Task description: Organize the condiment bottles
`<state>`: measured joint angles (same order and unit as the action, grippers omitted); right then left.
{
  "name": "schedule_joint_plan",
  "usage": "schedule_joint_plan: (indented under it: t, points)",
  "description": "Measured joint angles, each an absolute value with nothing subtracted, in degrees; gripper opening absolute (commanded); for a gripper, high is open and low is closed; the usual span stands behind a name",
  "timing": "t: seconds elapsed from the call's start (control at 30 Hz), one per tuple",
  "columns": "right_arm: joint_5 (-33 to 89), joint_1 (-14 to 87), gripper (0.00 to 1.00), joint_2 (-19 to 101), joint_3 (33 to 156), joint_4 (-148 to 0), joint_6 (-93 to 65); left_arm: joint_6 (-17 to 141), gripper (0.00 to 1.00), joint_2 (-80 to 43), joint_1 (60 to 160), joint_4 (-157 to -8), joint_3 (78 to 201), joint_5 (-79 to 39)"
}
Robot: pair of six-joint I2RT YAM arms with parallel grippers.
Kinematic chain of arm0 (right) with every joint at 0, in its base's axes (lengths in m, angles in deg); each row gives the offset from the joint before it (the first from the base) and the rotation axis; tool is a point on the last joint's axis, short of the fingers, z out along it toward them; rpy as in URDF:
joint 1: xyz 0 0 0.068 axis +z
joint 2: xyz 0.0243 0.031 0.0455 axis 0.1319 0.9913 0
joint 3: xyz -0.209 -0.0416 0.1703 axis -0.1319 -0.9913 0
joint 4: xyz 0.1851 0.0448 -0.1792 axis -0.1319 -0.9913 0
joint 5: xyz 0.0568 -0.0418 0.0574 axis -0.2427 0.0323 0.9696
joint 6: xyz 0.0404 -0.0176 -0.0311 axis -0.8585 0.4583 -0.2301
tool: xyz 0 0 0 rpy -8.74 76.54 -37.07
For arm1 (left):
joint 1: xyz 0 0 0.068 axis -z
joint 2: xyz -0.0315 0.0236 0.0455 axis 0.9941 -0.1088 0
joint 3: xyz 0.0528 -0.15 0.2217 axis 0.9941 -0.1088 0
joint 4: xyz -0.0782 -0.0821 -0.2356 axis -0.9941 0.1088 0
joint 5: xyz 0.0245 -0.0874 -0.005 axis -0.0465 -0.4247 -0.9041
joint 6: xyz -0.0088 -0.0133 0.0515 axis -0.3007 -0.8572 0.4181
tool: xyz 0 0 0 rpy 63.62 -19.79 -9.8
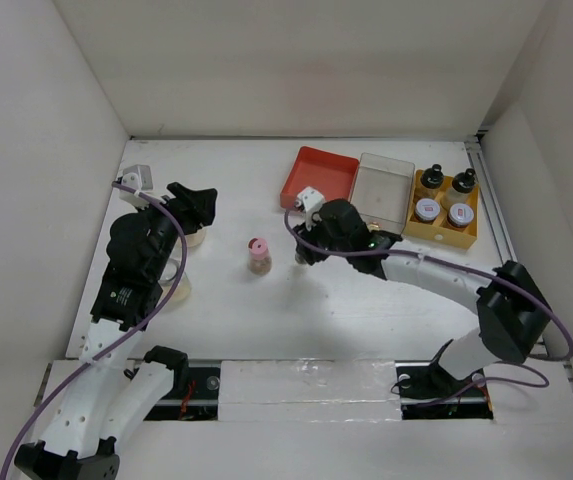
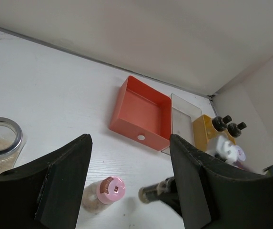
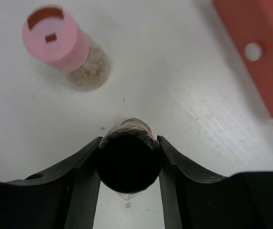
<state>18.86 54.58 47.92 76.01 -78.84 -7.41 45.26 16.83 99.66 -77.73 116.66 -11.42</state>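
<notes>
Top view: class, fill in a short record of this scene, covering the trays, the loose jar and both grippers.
Yellow tray: four jars inside
Red tray: empty
Clear tray: empty
Pink-lidded jar: upright on the table, outside the trays
Right gripper: closed on a dark-lidded jar
Left gripper: open, holding nothing

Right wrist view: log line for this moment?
right gripper: shut on black-lid jar | left gripper: open, empty | pink-lid jar: upright, loose
</notes>
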Motion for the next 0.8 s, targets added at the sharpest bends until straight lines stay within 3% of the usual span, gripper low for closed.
schedule_joint_plan:
  t: [0.2, 0.43, 0.63, 0.8]
  points:
    - [15.2, 40.9, 0.39, 44.2, 84.5, -75.5, -7.7, 45.3, 0.61, 16.8, 99.7, -77.7, 116.7, -12.0]
    - [10.1, 23.8, 0.38, 53.3, 93.2, -69.7, -9.2, 45.3, 0.61, 16.8, 99.7, -77.7, 116.7, -12.1]
    - [13.2, 18.0, 0.38, 67.1, 99.0, -70.4, -10.3, 45.3, 0.61, 16.8, 99.7, -77.7, 116.7, -12.2]
    - [15.4, 16.4, 0.38, 72.1, 100.5, -72.0, -10.5, 45.3, 0.61, 16.6, 99.7, -77.7, 116.7, -12.3]
